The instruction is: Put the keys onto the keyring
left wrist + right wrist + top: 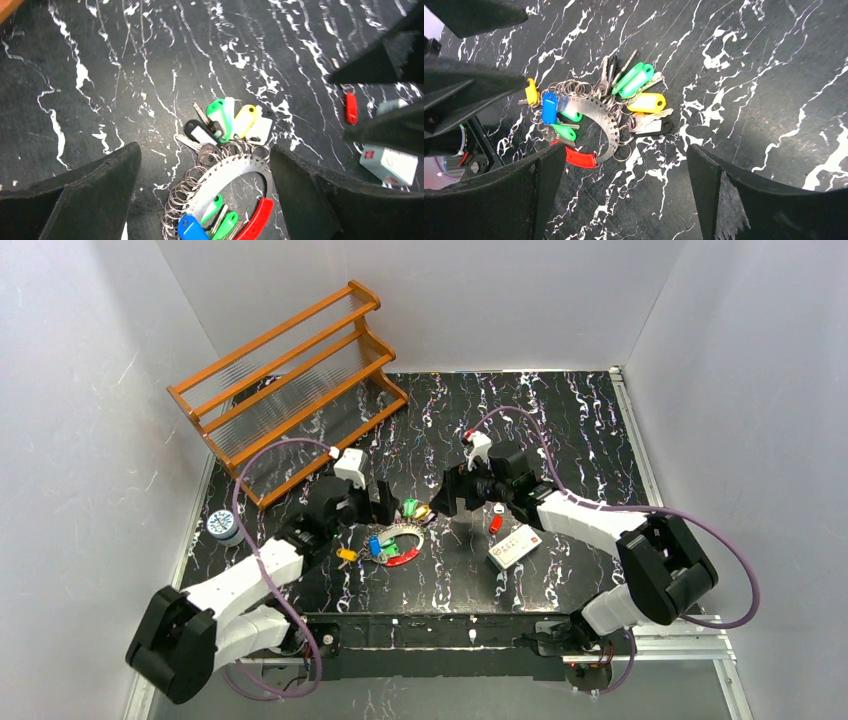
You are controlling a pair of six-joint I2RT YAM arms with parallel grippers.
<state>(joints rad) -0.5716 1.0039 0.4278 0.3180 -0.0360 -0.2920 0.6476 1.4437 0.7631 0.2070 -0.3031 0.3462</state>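
Black marbled table (560, 420), wooden rack (290, 380) at far-L corner. L gripper (375, 502) just above keyring (235, 175), jaws spread wide, holding nothing; R gripper (455, 502) just R of it, same state. Ring flat mid-table, white box (515, 545) nearby to R. Coloured keys (225, 117) bunched touching ring; one red key (495, 523) apart, beside box.

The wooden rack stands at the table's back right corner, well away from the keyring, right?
No. The wooden rack stands at the back left corner, well away from the keyring; the top view shows it.
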